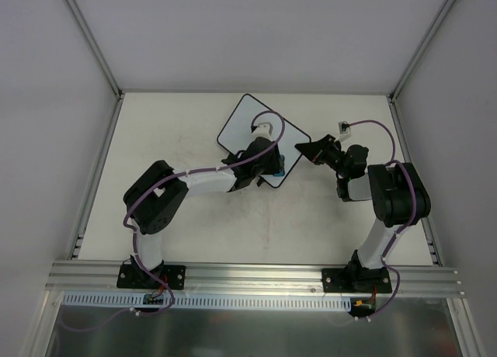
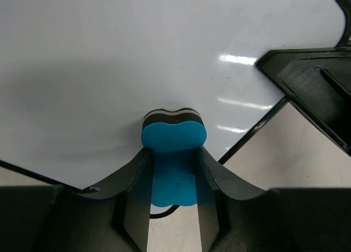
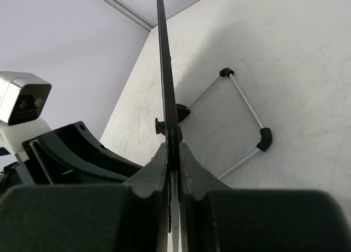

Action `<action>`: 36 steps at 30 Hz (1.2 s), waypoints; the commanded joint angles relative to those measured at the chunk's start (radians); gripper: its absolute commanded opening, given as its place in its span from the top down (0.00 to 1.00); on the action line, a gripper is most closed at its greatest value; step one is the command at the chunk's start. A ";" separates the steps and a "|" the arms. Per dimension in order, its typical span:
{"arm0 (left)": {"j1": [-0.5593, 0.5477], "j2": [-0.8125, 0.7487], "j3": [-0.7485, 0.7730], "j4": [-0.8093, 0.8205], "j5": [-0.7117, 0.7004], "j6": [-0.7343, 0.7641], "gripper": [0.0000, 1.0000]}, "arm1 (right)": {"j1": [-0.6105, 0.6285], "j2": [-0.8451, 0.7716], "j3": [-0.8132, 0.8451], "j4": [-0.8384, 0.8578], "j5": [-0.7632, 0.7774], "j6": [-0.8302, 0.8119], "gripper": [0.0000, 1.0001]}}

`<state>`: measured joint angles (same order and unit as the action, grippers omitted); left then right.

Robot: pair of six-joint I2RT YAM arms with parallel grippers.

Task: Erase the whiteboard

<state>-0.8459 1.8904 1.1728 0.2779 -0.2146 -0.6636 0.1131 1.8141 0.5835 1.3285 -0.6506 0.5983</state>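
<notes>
The whiteboard (image 1: 245,124) lies turned like a diamond at the table's middle back. Its surface looks plain white in the left wrist view (image 2: 137,60); no scribbles show. My left gripper (image 1: 273,167) is shut on the blue-and-black eraser (image 2: 173,137), whose tip presses on the board near its near-right edge. My right gripper (image 1: 304,151) is shut on the board's right edge. In the right wrist view the board (image 3: 164,71) is seen edge-on, clamped between the right gripper's (image 3: 173,149) jaws. The right gripper also shows in the left wrist view (image 2: 312,82).
A thin wire frame (image 3: 244,101) with black corner pieces is fixed to the board's back. The left wrist camera (image 3: 22,98) sits close on the board's other side. The right wrist camera sits at the back right. Grey walls enclose the table.
</notes>
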 commanded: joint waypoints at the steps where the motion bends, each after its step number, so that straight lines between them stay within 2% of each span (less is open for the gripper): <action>1: -0.035 0.073 0.048 0.020 0.115 0.050 1.00 | 0.020 0.016 0.024 0.041 -0.027 -0.011 0.94; 7: -0.025 0.049 0.062 -0.003 0.072 0.078 1.00 | 0.020 0.016 0.024 0.041 -0.029 -0.009 0.95; 12: 0.039 0.000 0.047 -0.037 0.092 0.085 1.00 | 0.022 0.017 0.024 0.041 -0.027 -0.011 0.95; 17: 0.050 -0.057 0.042 -0.133 0.029 0.166 1.00 | 0.020 0.022 0.030 0.041 -0.030 -0.009 0.95; 20: 0.050 -0.099 0.030 -0.180 0.038 0.190 1.00 | 0.020 0.022 0.032 0.041 -0.030 -0.008 0.95; 23: 0.050 -0.163 -0.008 -0.201 0.043 0.191 1.00 | 0.020 0.024 0.032 0.041 -0.030 -0.008 0.95; 29: 0.059 -0.359 -0.114 -0.364 -0.006 0.179 1.00 | 0.019 0.025 0.033 0.041 -0.030 -0.008 0.95; 32: 0.093 -0.462 -0.244 -0.434 -0.011 0.116 0.99 | 0.019 0.027 0.036 0.041 -0.034 -0.006 0.95; 36: 0.214 -0.545 -0.381 -0.454 0.095 0.068 1.00 | 0.020 0.033 0.039 0.049 -0.034 -0.003 0.95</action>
<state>-0.7071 1.3735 0.8886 -0.0895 -0.1726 -0.5430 0.1165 1.8267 0.5968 1.3426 -0.6704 0.6098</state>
